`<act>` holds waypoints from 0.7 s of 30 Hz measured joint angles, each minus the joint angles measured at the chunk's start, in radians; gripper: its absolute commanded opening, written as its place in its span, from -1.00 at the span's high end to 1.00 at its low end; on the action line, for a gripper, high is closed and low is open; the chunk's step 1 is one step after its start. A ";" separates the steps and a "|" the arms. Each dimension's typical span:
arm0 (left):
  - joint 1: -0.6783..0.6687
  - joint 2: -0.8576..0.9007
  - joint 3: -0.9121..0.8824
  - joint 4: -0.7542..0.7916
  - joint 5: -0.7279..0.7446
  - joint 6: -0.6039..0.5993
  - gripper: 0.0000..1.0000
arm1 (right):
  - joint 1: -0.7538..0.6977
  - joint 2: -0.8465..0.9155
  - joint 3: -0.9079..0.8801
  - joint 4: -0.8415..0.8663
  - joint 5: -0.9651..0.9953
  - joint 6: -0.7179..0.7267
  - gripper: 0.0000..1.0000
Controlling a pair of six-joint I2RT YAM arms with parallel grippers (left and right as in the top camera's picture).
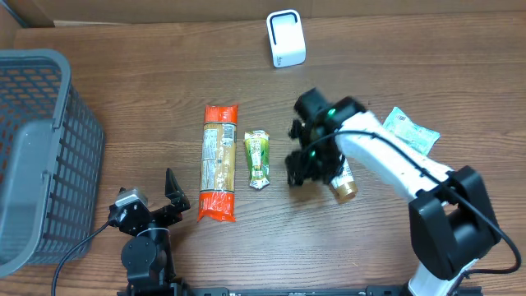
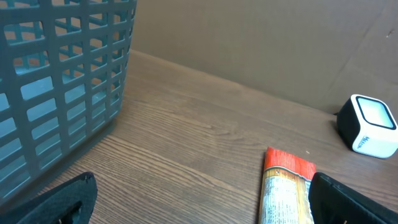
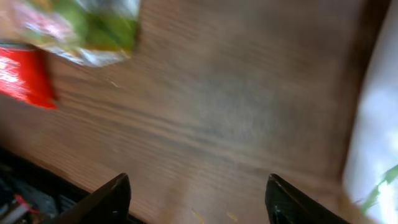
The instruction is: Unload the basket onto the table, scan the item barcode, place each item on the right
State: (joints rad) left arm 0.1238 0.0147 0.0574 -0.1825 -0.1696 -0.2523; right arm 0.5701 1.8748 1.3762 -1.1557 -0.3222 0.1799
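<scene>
Wood-grain tabletop [image 1: 411, 66] carried a grey plastic lattice basket [image 1: 49, 164] near the left pincer [image 2: 205, 200], a long crinkled orange packet [image 1: 219, 162] and a glossy green sachet [image 1: 258, 159] between the two pincers, and a rounded white scanner [image 1: 285, 38] well beyond the right pincer [image 3: 199, 198]. Both pincers stood released, fingers spread over bare wood, grasping nothing; the small gold-capped bottle [image 1: 343, 186] lay just beside the right pincer, partly under its wrist, not between its fingers

Mock shop checkout: grey basket [image 1: 78, 164], white scanner [image 1: 286, 39], pasta packet [image 1: 219, 163], green sachet [image 1: 258, 159] on wooden table [image 1: 164, 82], cardboard backdrop [image 2: 249, 37].
</scene>
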 measured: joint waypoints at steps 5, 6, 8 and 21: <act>0.000 0.000 0.000 0.000 0.000 0.000 -0.99 | 0.020 0.000 -0.127 0.037 0.087 0.158 -0.43; 0.000 0.000 0.000 0.000 0.000 0.000 -0.99 | 0.017 0.000 -0.153 0.050 0.105 0.180 -0.43; 0.000 0.000 0.000 0.000 0.000 0.000 -0.99 | 0.003 0.000 -0.195 0.073 0.139 0.211 -0.43; 0.000 0.000 0.000 0.000 0.000 0.000 -0.99 | -0.293 0.000 -0.228 0.473 0.332 0.063 -0.55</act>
State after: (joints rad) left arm 0.1238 0.0147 0.0574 -0.1825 -0.1696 -0.2523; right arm 0.2768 1.8748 1.1484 -0.6830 0.0101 0.2424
